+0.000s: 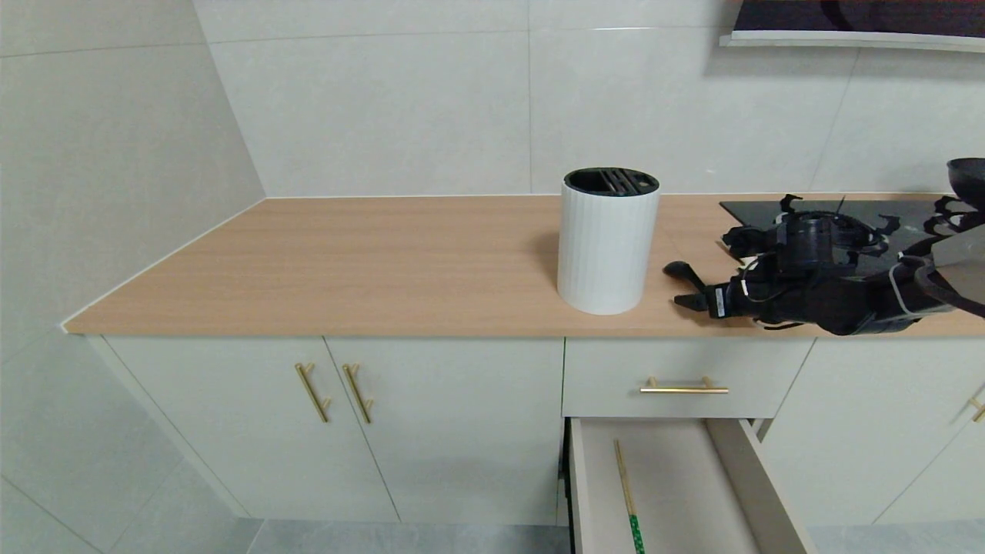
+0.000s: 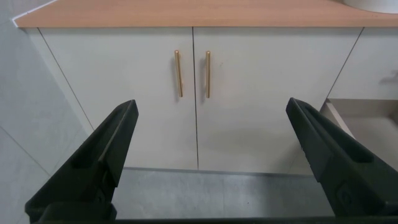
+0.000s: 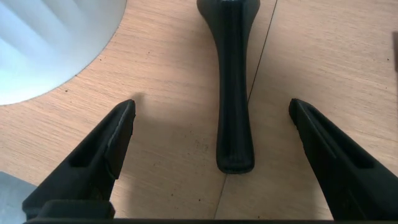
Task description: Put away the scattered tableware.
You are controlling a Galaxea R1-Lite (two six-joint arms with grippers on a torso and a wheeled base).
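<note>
Countertop with holder, black utensil

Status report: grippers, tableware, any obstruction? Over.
Both open: right gripper straddling black utensil handle on counter, not gripping; left gripper facing cabinet doors. Close beside handle: white holder. Below, open drawer, chopsticks inside.

Home kitchen: light wood-grain countertop w/ white tiled wall behind, white cabinet doors w/ brass bar handles below. Black glass cooktop at 3 o'clock, range hood edge at 1 o'clock, open white drawer at 5 o'clock.
</note>
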